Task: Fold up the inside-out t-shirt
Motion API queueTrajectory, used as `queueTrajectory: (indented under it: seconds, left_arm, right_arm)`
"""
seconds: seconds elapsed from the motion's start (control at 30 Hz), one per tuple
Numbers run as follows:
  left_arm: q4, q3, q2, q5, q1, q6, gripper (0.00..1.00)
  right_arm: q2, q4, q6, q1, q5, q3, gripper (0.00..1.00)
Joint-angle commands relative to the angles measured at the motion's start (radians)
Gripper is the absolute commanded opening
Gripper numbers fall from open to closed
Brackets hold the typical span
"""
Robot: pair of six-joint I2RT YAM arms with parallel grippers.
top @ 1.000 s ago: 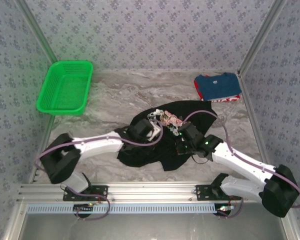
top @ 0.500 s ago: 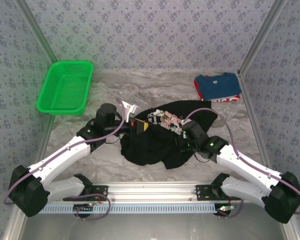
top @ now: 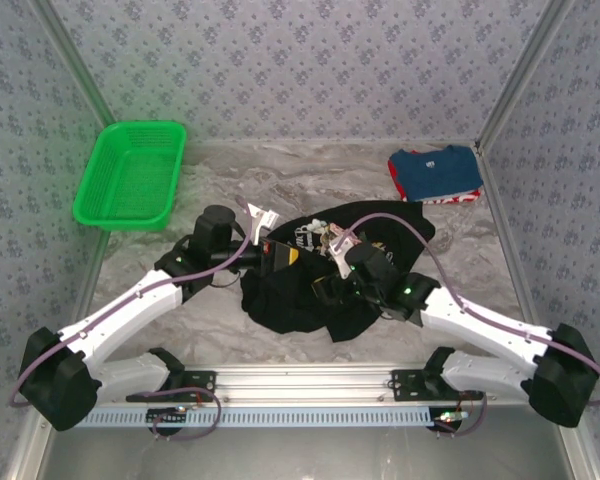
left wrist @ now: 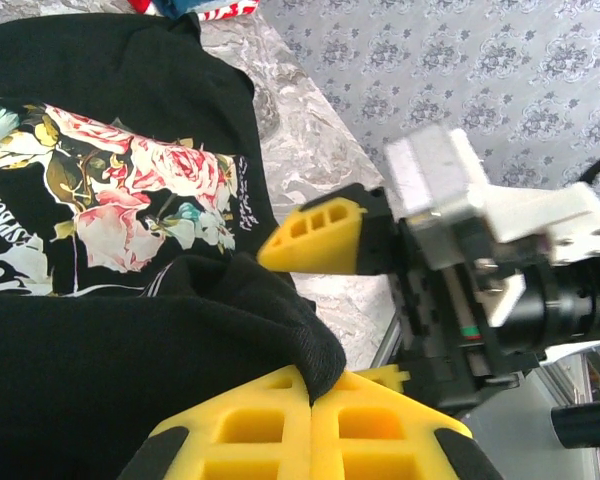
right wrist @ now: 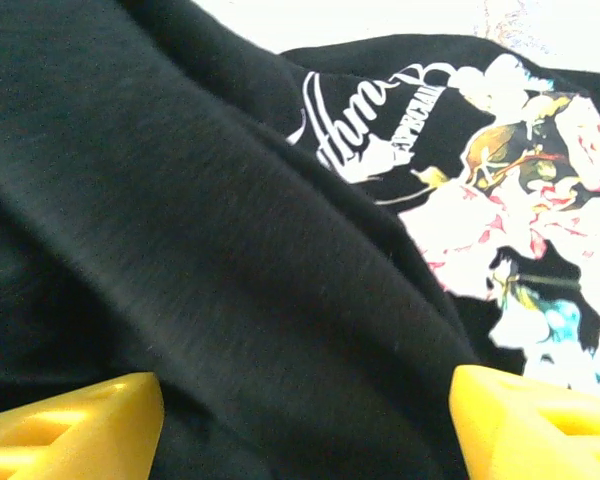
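We see the inside-out t-shirt (top: 290, 295) lying in a crumpled black heap on the marbled table (top: 230, 190). It sits roughly in the middle, toward the near edge, between the 2 arms. Its multicoloured print (left wrist: 130, 200) of roses and white lettering faces up on the far part of the heap.

The left tool (top: 276, 250) sits at the left edge of the heap. In the left wrist view its 2 yellow pads (left wrist: 250, 430) are pressed together. A rolled fold of the black fabric is pinched right where they meet, so we read this tool as closed and gripping the shirt's edge.

The right tool (right wrist: 300, 410) is over the middle of the heap, just to the right of the left tool. In the right wrist view its 2 yellow fingertips (right wrist: 70, 420) stand wide apart at the lower corners, with black fabric spread between them. The tool is open and clamps nothing. We cannot tell whether its fingertips touch the cloth. In the left wrist view, 1 yellow finger of the right tool points toward the print, close above the raised fold.

A green basket (top: 130, 175) stands at the far left of the table, well apart from the black shirt. A folded blue shirt with red trim (top: 435, 172) lies at the far right corner, almost touching the black shirt. Patterned walls (top: 310, 70) close in the table on 3 sides.
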Motion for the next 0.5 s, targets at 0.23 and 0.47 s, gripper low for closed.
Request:
queueTrajectory:
  seconds: [0.23,0.47]
  left_arm:
    - [-0.193,0.058,-0.032,-0.367,0.033,0.085,0.0]
    - [-0.211,0.1,0.068,-0.639,0.033,0.179,0.2]
  right_arm:
    - [0.045,0.037,-0.03,-0.121,-0.311,0.063,0.05]
    - [-0.047,0.115,0.135,-0.192,-0.719,0.021,0.0]
